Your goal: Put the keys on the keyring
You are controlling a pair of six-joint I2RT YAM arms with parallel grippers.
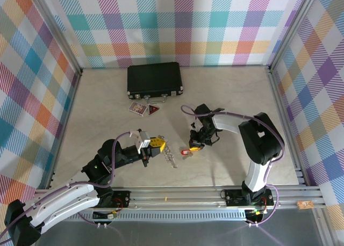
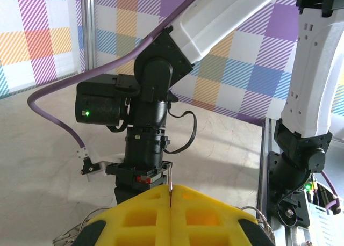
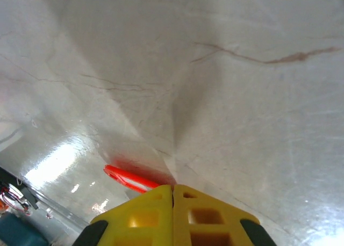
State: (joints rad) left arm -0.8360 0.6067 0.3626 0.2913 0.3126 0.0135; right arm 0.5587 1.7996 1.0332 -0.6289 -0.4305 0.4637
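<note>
The left pincer (image 1: pixel 155 146) is pinching the keyring (image 1: pixel 170 156) above the desk (image 1: pixel 231 95) while the right pincer (image 1: pixel 195 145), just beside the keyring, is pressing together, apparently nipping the keys (image 1: pixel 187 150); lifting and threading is coming next, I reckon.

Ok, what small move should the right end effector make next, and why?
Probably a slight lift of the right end effector: its jaws are shut low over the table with the small red plastic key tag poking out at the tip, apparently gripped. The left end effector is shut on the thin metal keyring, ready to receive it.
</note>
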